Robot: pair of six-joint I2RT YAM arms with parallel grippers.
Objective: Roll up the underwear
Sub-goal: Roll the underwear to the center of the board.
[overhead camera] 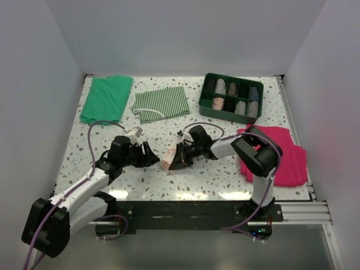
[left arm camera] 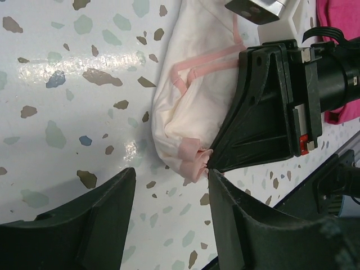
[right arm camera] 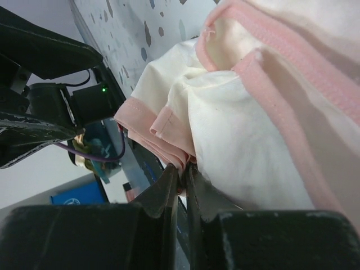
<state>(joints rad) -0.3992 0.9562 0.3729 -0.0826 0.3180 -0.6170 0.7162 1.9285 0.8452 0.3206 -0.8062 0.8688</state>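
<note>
The underwear (overhead camera: 170, 159) is a pale pink bundle with darker pink edging, lying near the front middle of the table. My right gripper (overhead camera: 179, 157) is shut on its pink edge; the right wrist view shows the edging (right arm camera: 169, 140) pinched between the closed fingertips (right arm camera: 181, 175). In the left wrist view the bundle (left arm camera: 191, 95) lies ahead with the right gripper's black fingers (left arm camera: 264, 112) on it. My left gripper (overhead camera: 152, 154) is open and empty, just left of the bundle (left arm camera: 171, 185), its fingers apart over bare table.
A green tray (overhead camera: 231, 97) with several rolled garments stands at the back right. A green-and-white striped cloth (overhead camera: 161, 103) and a green cloth (overhead camera: 106, 98) lie at the back left. A magenta cloth (overhead camera: 284, 157) lies at the right under the right arm.
</note>
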